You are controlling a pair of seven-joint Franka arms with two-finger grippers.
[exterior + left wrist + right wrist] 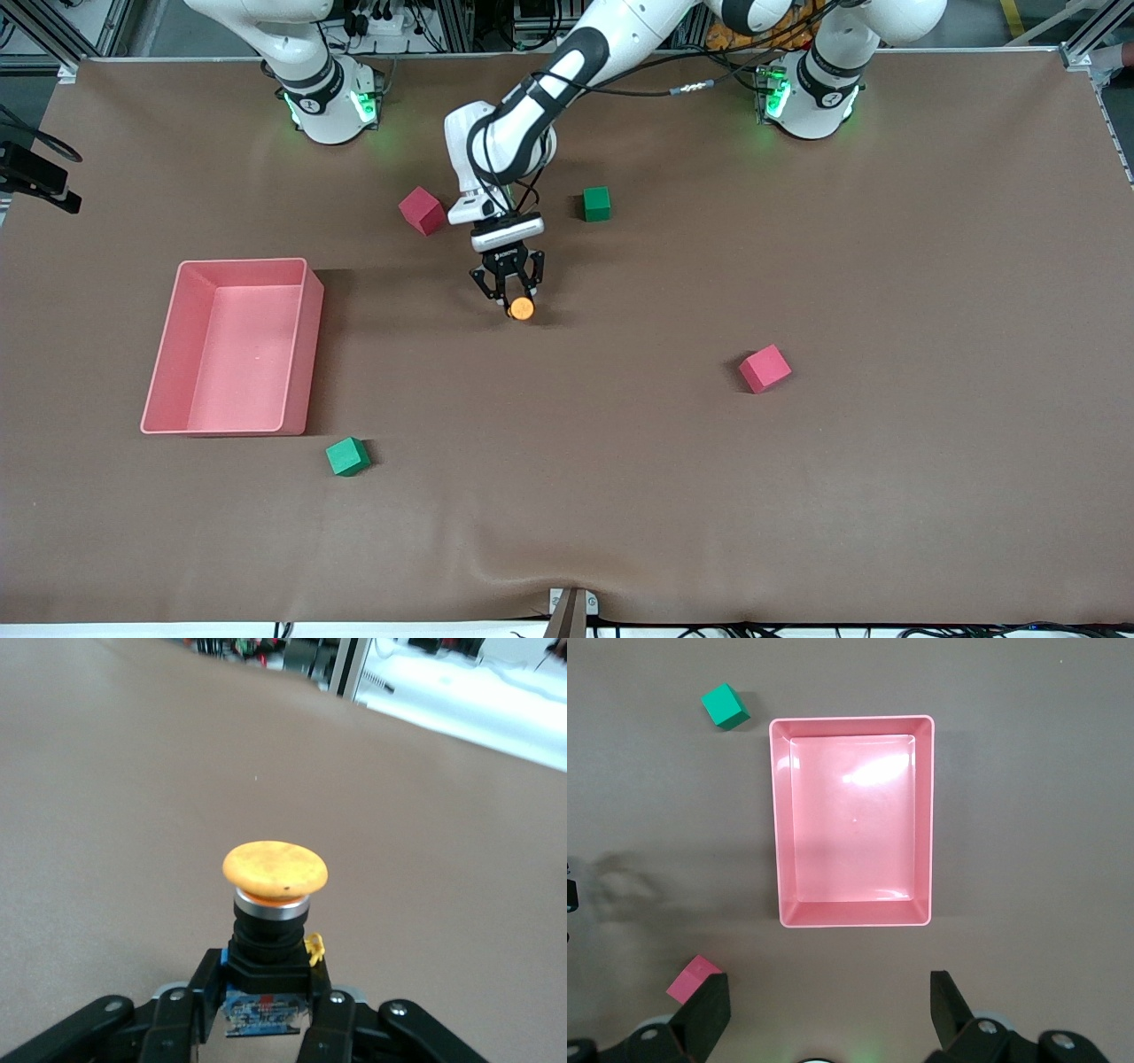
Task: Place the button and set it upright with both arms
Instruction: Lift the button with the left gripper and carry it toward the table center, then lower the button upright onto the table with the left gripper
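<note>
The pink tray point(232, 347) sits at about nine o'clock on the table, toward the right arm's end. The right gripper point(824, 1010) hangs high over the table by it, fingers spread wide and empty; that arm waits. At the table's centre the left gripper point(515, 299) is closed on the black body of the button point(522, 307), whose orange cap points away from the fingers, out along the table. The button hangs just above the table. A red cube point(422, 211) lies at eleven o'clock from it and a green cube point(597, 204) at one o'clock. Judged risk: the grip is low on a small body, so on release the top-heavy button could tip or roll
</note>
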